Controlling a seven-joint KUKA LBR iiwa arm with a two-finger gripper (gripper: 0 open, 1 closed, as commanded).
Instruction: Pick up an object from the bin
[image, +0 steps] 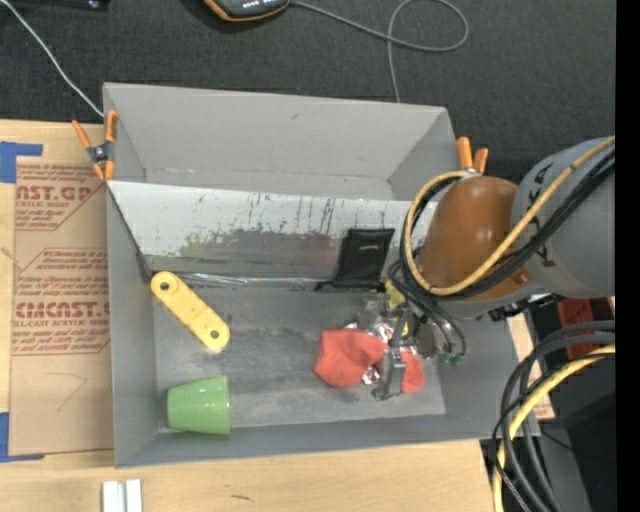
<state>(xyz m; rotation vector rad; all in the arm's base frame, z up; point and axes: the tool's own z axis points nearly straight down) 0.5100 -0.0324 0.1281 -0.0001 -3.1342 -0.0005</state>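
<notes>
My gripper (388, 372) is down at the bin's front right, on top of a red crumpled soft thing (345, 358). The red thing shows on both sides of the gripper, mostly to its left, with a small part to its right. Whether the gripper has hold of it is hidden by the gripper's own body. A black flat rectangular thing (362, 256) leans on the back wall just behind the gripper.
A yellow flat bar with a hole in its end (189, 311) lies slantwise at the left. A green cup (199, 405) lies on its side in the front left corner. The arm with its orange cover and cables hangs over the bin's right side.
</notes>
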